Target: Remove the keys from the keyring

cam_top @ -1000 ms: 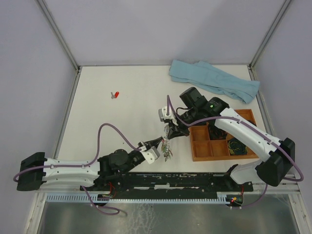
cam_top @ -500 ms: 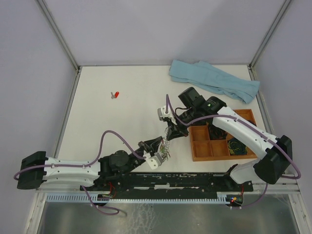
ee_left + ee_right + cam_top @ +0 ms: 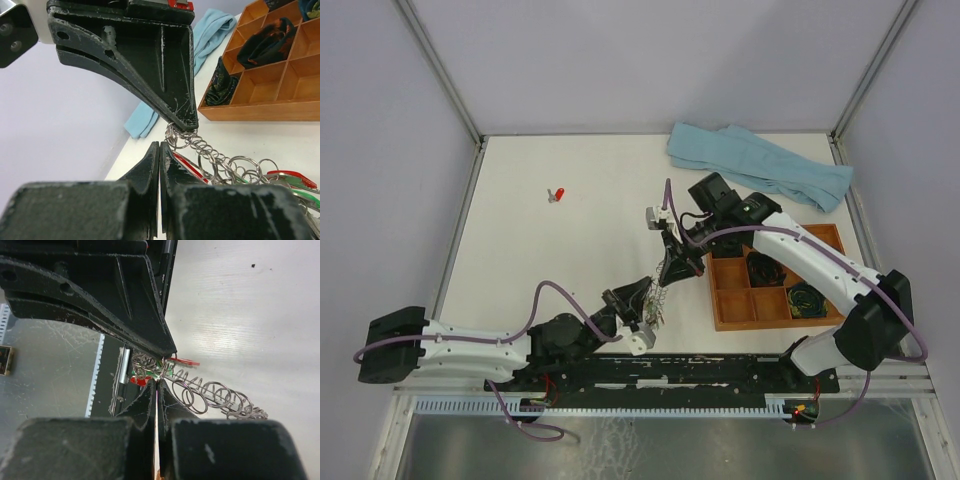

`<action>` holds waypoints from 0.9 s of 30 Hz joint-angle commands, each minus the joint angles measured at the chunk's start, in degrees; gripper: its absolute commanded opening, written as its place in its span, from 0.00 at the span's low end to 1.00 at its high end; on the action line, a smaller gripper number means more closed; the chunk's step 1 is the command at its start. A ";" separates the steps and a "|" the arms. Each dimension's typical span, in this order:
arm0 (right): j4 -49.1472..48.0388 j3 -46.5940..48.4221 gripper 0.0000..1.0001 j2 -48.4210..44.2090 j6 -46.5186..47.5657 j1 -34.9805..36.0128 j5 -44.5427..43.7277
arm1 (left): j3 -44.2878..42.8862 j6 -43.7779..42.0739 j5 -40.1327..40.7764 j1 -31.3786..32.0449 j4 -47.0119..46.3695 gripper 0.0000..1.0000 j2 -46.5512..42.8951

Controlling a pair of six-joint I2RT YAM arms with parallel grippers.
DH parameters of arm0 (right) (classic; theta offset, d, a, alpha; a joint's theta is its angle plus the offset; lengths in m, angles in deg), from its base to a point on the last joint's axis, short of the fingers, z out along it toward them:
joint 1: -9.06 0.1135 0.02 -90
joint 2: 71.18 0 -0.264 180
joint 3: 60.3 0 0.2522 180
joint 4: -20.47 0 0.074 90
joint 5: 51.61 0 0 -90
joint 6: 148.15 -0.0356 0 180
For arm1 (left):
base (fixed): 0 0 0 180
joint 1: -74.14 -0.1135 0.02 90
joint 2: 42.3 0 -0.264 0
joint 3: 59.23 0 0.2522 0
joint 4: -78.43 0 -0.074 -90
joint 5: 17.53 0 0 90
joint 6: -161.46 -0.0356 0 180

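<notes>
The left gripper [image 3: 648, 298] and the right gripper [image 3: 674, 266] meet tip to tip above the table [image 3: 560, 270], toward its near edge and just left of the wooden tray [image 3: 732, 322]. Both pairs of fingers are clenched, with no gap between them. Between the two tips hangs the keyring [image 3: 659, 291], a silvery cluster of small metal loops.

In the left wrist view, the left fingers [image 3: 150, 165] are pressed flat together, with the ring's loops [image 3: 215, 159] right at their tips. The dark finger of the right arm comes down from above and bears on the end loops. From there the loops trail off to the right, and the keys [image 3: 286, 176], with red and green plastic heads, lie among them at the lower right.

The right wrist view shows the same grip from the other side. The right fingers [image 3: 145, 400] are clamped shut at the end of the loop chain [image 3: 210, 395], with a red key head [image 3: 183, 361] and a bit of green beside the tips.

One loose red key [image 3: 559, 194] lies on the table well apart from the arms, toward the far left. A light blue towel [image 3: 760, 166] is bunched at the far right corner. The tray sits near the right edge, and dark coiled bundles [image 3: 763, 268] lie in some of its compartments.
</notes>
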 commanded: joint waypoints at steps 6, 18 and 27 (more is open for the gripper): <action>-6.24 -0.32 0.01 1.03 -8.81 -0.73 8.04 | -0.15 -12.45 4.44 1.77 -11.86 0.03 5.35; -8.50 -0.74 0.01 2.13 -13.45 -1.95 10.55 | 1.21 -17.00 6.38 2.69 -16.28 0.03 3.74; -18.14 -3.63 0.01 3.04 -23.79 -2.17 15.56 | 1.52 -17.29 3.96 2.63 -16.66 0.03 1.96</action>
